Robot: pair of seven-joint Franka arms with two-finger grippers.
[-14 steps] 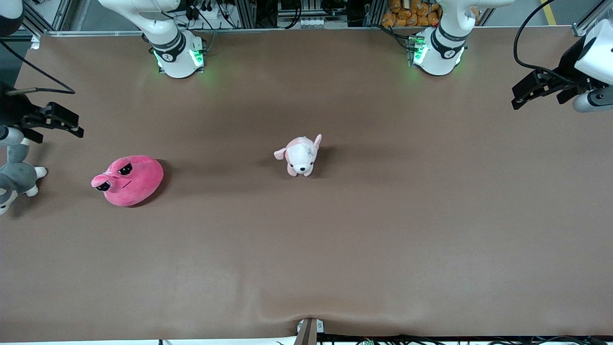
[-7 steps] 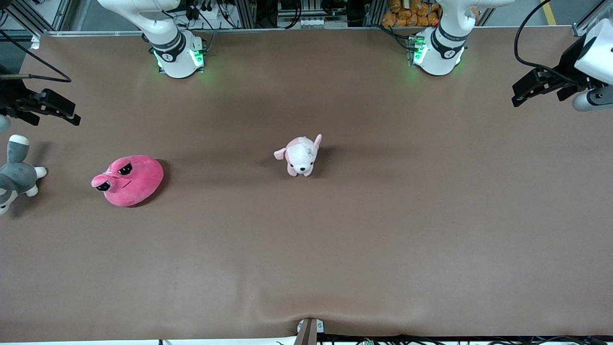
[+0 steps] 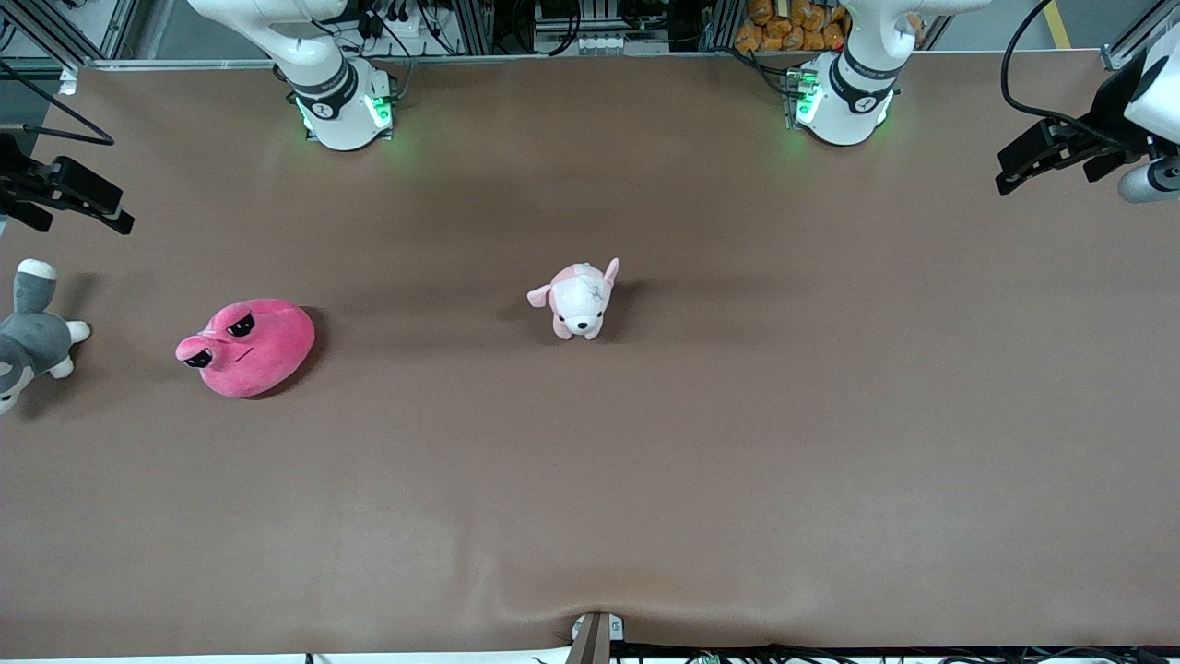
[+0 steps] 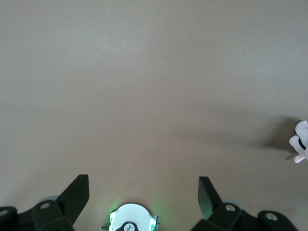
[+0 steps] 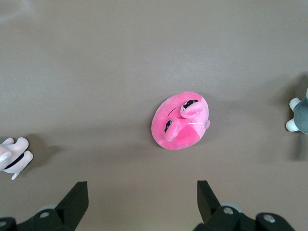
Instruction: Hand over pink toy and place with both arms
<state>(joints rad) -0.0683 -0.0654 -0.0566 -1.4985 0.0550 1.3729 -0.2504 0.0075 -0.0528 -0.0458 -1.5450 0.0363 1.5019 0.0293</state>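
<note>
A brown tabletop (image 3: 701,443) carries three soft toys, all well apart. The pink toy (image 3: 247,347) lies toward the right arm's end, with the right arm's spread fingers (image 5: 77,199) high above and nothing between them. A pink-and-white puppy (image 3: 578,299) stands near the middle. A grey-and-white plush animal (image 3: 29,337) lies at the edge of the right arm's end.

Fuzzy plush pink toy (image 3: 247,348); matt, faintly wrinkled brown table (image 3: 737,443) covering
</note>
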